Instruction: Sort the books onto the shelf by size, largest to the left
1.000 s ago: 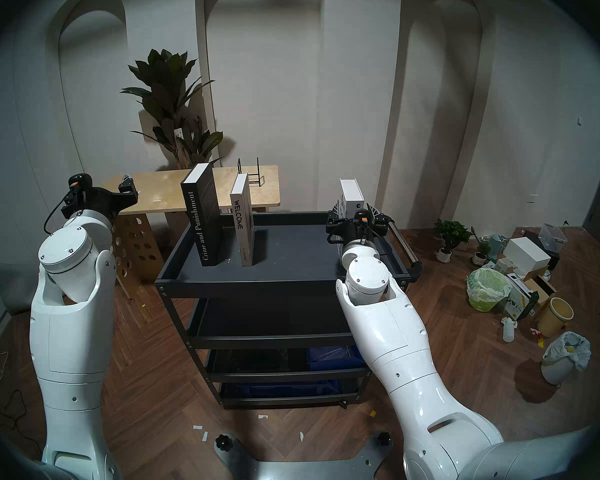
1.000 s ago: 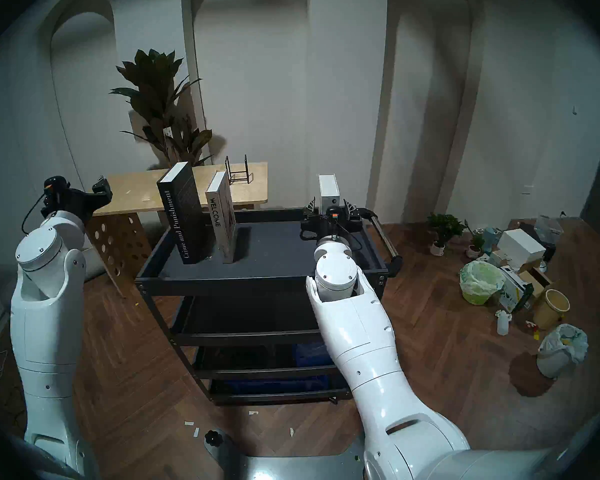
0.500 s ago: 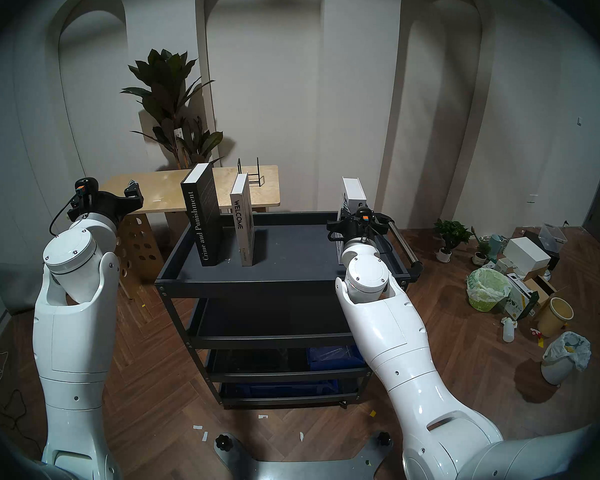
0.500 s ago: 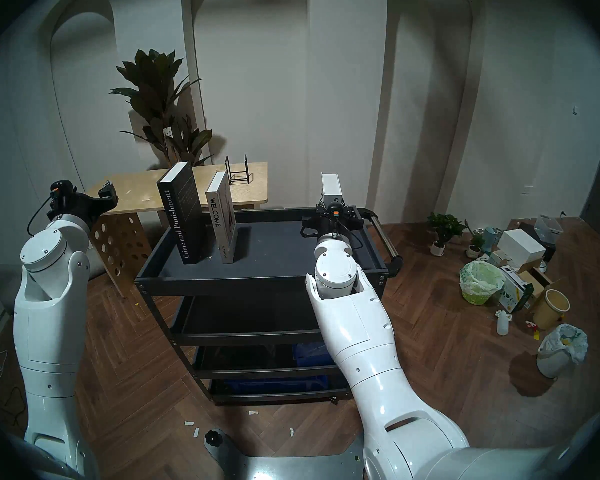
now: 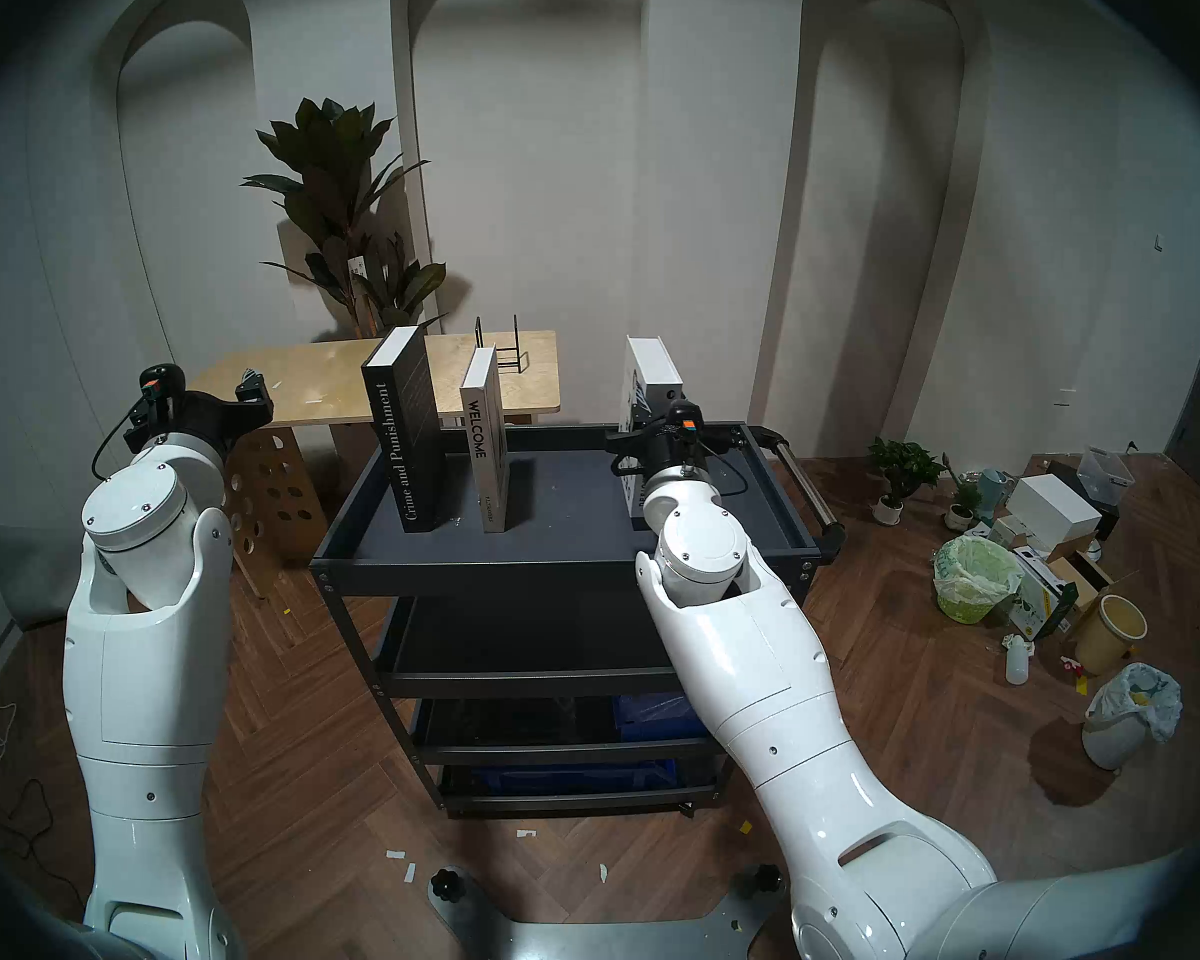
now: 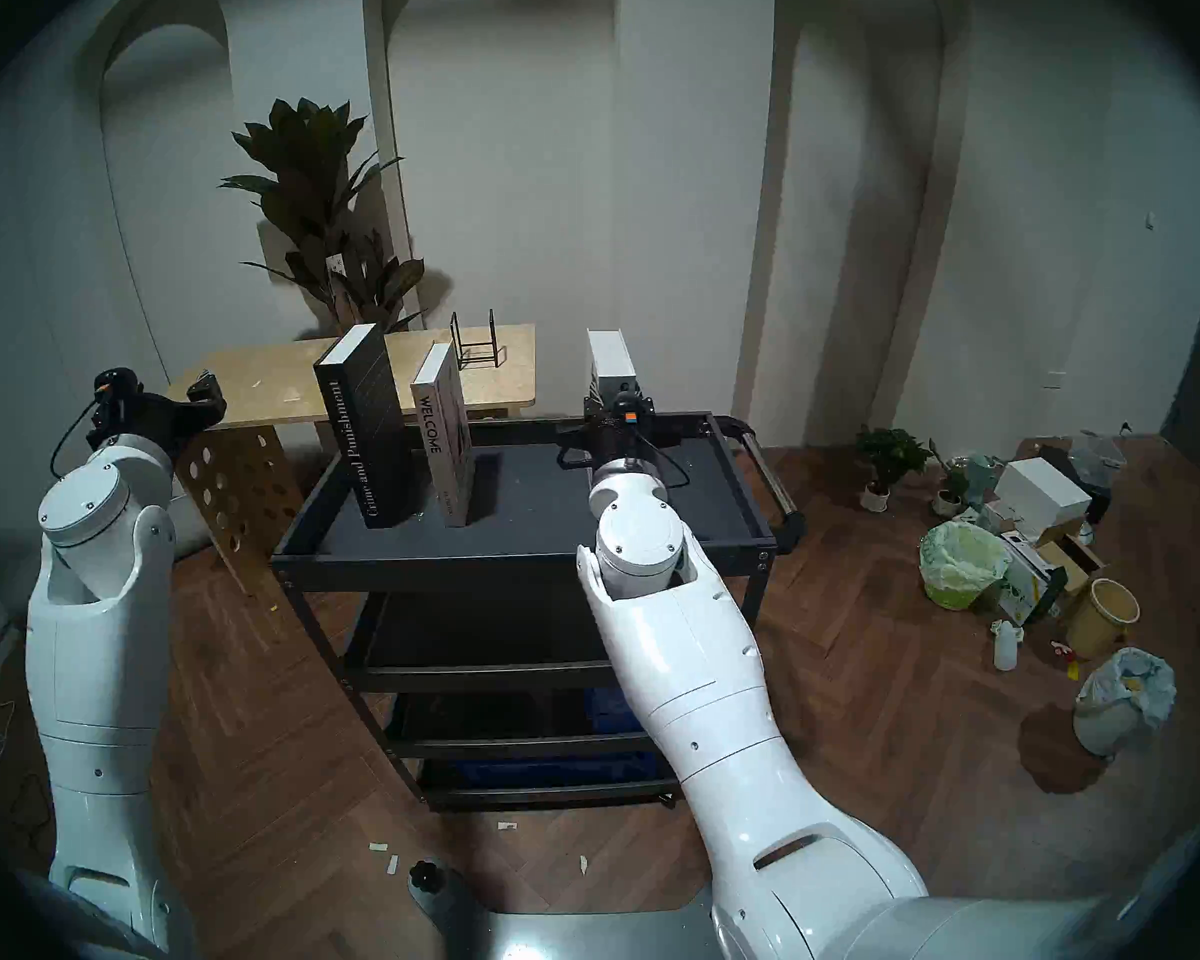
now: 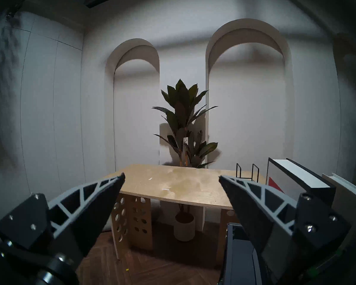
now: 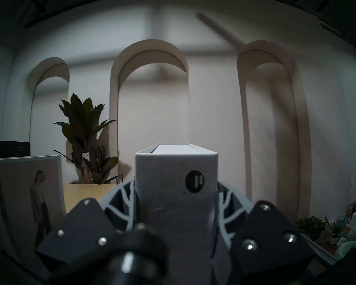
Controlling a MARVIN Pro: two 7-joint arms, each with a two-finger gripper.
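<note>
On the shelf [image 5: 583, 515], the cart's dark grey top tray, the tall black "Crime and Punishment" book [image 5: 403, 439] stands upright at the left. The thin grey-white "WELCOME" book [image 5: 484, 453] stands just right of it. My right gripper [image 5: 652, 415] is shut on the spine of the thick white book [image 5: 652, 377], held upright right of the tray's middle; my wrist hides its bottom edge. In the right wrist view the fingers [image 8: 125, 194] clamp both sides of the white book [image 8: 176, 165]. My left gripper [image 7: 171, 175] is open and empty, left of the cart.
A pale plywood table [image 5: 320, 383] stands behind the cart and carries a small black wire rack [image 5: 500, 349]. A potted plant [image 5: 341, 196] stands by the wall. The cart's steel handle [image 5: 801, 480] sticks out to the right. Bins and boxes [image 5: 1033, 557] litter the floor at right.
My right gripper has closed on the white book and carried it left along the tray, away from the handle end. My left arm drifted slightly right and back again.
</note>
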